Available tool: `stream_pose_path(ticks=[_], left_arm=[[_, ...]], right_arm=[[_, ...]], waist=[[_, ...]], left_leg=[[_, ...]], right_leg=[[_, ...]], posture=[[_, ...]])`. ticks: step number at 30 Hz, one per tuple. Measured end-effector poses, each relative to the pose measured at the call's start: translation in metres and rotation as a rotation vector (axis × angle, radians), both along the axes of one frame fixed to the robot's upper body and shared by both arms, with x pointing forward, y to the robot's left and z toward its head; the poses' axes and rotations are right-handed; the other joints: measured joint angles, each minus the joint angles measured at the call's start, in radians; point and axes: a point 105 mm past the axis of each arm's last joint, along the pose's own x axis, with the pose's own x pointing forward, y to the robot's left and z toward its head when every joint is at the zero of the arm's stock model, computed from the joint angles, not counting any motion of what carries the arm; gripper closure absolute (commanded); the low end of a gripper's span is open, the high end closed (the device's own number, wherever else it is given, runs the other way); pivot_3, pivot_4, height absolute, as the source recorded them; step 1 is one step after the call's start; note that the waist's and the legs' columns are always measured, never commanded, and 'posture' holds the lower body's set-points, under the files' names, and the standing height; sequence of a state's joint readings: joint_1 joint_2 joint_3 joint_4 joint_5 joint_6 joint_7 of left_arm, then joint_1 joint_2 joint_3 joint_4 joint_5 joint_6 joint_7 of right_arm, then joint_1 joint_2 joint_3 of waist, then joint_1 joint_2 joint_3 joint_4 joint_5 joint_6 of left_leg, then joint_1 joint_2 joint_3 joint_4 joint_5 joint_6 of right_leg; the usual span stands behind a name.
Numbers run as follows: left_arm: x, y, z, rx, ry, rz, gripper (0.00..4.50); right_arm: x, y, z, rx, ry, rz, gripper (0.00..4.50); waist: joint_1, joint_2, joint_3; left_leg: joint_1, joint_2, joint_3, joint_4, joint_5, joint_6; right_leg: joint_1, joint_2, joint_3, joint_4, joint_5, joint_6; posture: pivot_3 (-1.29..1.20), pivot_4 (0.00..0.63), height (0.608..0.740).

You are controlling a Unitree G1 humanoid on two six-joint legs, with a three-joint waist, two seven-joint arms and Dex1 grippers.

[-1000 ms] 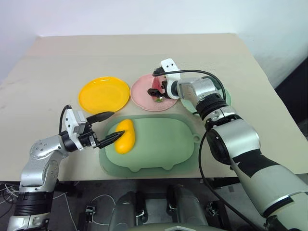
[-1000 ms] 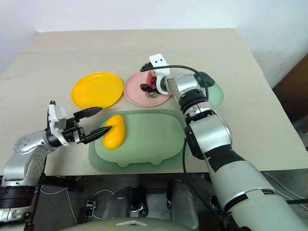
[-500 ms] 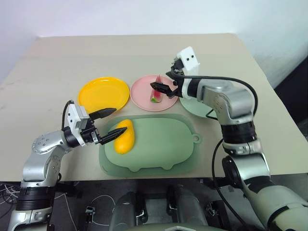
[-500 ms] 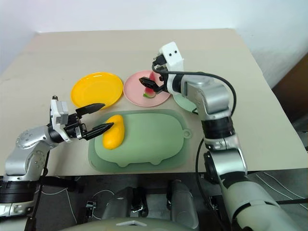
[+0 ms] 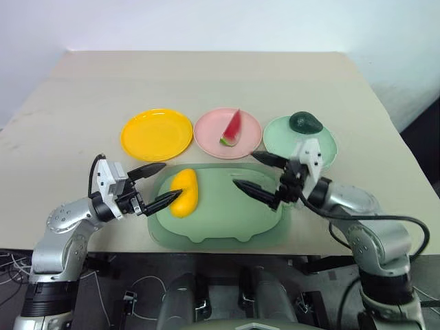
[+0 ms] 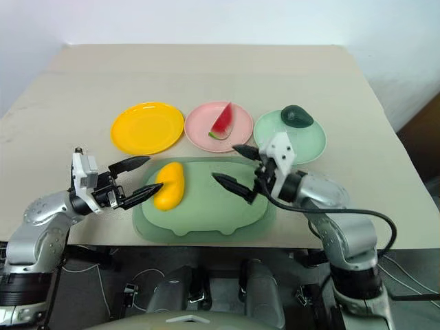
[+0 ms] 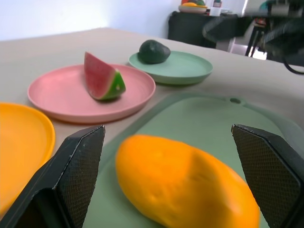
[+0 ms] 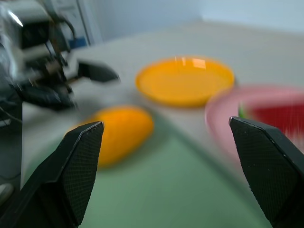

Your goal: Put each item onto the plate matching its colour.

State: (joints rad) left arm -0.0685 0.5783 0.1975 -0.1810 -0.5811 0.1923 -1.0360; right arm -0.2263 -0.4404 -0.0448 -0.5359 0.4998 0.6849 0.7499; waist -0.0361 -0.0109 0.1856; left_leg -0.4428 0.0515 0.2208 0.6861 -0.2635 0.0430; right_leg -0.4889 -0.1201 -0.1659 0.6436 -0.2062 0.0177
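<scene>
1. The mango lies on the left part of the large pale green board, which sits at the near edge of the table. It is oblong, yellow-orange, and rests flat with its long side running from near to far.
2. The left gripper hovers just left of the mango with its two black fingers spread wide. One fingertip is just beside the mango's near left side, and the other points over the table toward the yellow plate. Whether the near tip touches the fruit I cannot tell. It grips nothing.
3. The right gripper is over the right part of the board, pointing left toward the mango but well apart from it. Its fingers are spread wide and nothing sits between them.
4. In the left wrist view the mango fills the space ahead of the two open fingers.
5. Beyond the board, three round plates stand in a row from left to right.
6. The yellow plate is on the left and has nothing on it.
7. The pink plate is in the middle, and the watermelon wedge stands on it, red flesh up and green rind at its near end.
8. The mint green plate is on the right, and the dark green avocado rests on its far part.
9. The pink plate sits between the other two, near each but not overlapping.
</scene>
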Motion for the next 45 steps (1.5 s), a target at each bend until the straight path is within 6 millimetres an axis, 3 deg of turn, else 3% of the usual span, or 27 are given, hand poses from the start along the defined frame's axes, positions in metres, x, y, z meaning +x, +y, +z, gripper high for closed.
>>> stream_pose_path(ticks=[8, 12, 15, 22, 26, 34, 43, 45], left_arm=[[-0.003, -0.004, 0.002, -0.004, 0.008, 0.017, 0.0], [-0.002, -0.007, -0.009, 0.011, 0.099, 0.086, 0.0], [0.004, -0.009, -0.017, 0.037, 0.166, 0.172, 0.0], [0.026, -0.009, -0.012, 0.006, 0.249, 0.201, 0.0], [0.032, -0.008, -0.013, 0.01, 0.308, 0.175, 0.0], [0.004, -0.034, -0.035, -0.024, 0.446, 0.024, 0.0], [0.025, -0.054, -0.029, -0.022, 0.47, -0.005, 0.0], [0.029, -0.054, -0.028, -0.015, 0.465, 0.001, 0.39]], right_arm=[[0.003, 0.002, 0.0, -0.031, -0.031, -0.003, 0.02], [0.007, -0.001, -0.002, -0.063, -0.031, -0.016, 0.02], [0.009, 0.0, -0.001, -0.065, -0.032, -0.025, 0.02], [0.014, 0.005, 0.002, -0.08, -0.02, -0.038, 0.02], [0.017, 0.002, 0.001, -0.1, -0.008, -0.058, 0.02], [0.022, -0.005, -0.006, -0.124, 0.008, -0.102, 0.02], [0.024, -0.011, -0.013, -0.133, 0.007, -0.131, 0.02], [0.026, -0.012, -0.015, -0.137, 0.01, -0.14, 0.0]], waist=[[-0.001, 0.0, 0.0], [0.001, 0.0, 0.0], [0.004, 0.0, 0.0], [0.024, 0.0, 0.0], [0.025, 0.0, -0.001], [0.026, 0.001, -0.001], [0.025, 0.001, -0.002], [0.024, 0.001, -0.002]], left_leg=[[0.0, 0.0, -0.001, 0.0, 0.0, 0.0], [0.0, 0.0, -0.001, 0.0, 0.0, 0.0], [0.0, 0.0, -0.002, 0.001, 0.0, 0.0], [0.0, 0.0, -0.003, 0.003, 0.0, 0.0], [0.001, 0.0, -0.004, 0.004, 0.0, 0.0], [0.004, 0.0, -0.005, 0.004, 0.0, 0.0], [0.004, 0.0, -0.006, 0.004, -0.001, 0.001], [0.004, 0.0, -0.006, 0.004, -0.001, 0.001]], right_leg=[[0.0, 0.0, 0.0, 0.001, 0.0, 0.0], [0.001, 0.0, 0.0, 0.001, 0.0, 0.0], [0.001, 0.0, -0.001, 0.001, 0.0, 0.001], [0.003, 0.001, -0.002, 0.001, 0.0, 0.0], [0.005, 0.0, -0.003, 0.001, 0.0, 0.0], [0.009, 0.0, -0.003, -0.001, -0.002, 0.002], [0.011, 0.001, -0.004, -0.004, -0.001, 0.0], [0.011, 0.001, -0.004, -0.004, -0.001, 0.0]], posture=[[0.0, 0.15, 0.696], [0.0, 0.15, 0.696], [0.0, 0.15, 0.696], [0.0, 0.15, 0.696], [0.0, 0.15, 0.696], [0.0, 0.15, 0.696], [0.0, 0.15, 0.696], [0.0, 0.15, 0.696]])
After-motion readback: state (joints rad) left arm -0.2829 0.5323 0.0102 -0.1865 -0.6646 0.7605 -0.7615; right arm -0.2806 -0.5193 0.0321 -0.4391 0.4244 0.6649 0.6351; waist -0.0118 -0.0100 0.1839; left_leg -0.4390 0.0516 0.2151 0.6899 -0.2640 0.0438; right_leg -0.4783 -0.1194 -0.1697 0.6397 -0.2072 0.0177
